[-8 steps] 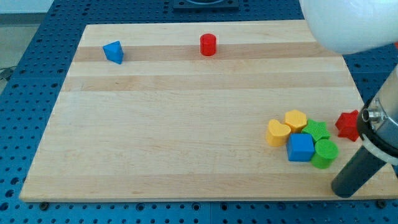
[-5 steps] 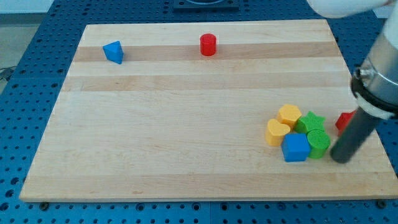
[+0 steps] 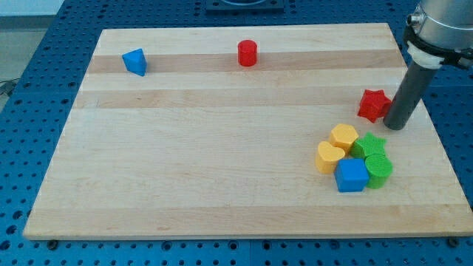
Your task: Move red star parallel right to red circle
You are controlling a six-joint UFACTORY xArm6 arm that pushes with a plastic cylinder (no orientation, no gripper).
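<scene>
The red star point(image 3: 374, 104) lies on the wooden board near the view's right edge, about mid-height. My tip point(image 3: 395, 125) rests on the board just to the right of the star and slightly below it, touching or nearly touching it. The red circle point(image 3: 247, 53) stands near the view's top, a little right of centre, far to the upper left of the star.
A cluster of blocks lies below the star: two yellow blocks point(image 3: 344, 137) point(image 3: 329, 157), a green star point(image 3: 371, 145), a green cylinder point(image 3: 379, 171) and a blue cube point(image 3: 352, 176). A blue triangular block point(image 3: 135, 61) sits at the top left. The board's right edge point(image 3: 429, 125) is close to my tip.
My tip has swept up from the lower right along the board's right side. The red star has moved up and left, away from the cluster. The cluster has shifted slightly.
</scene>
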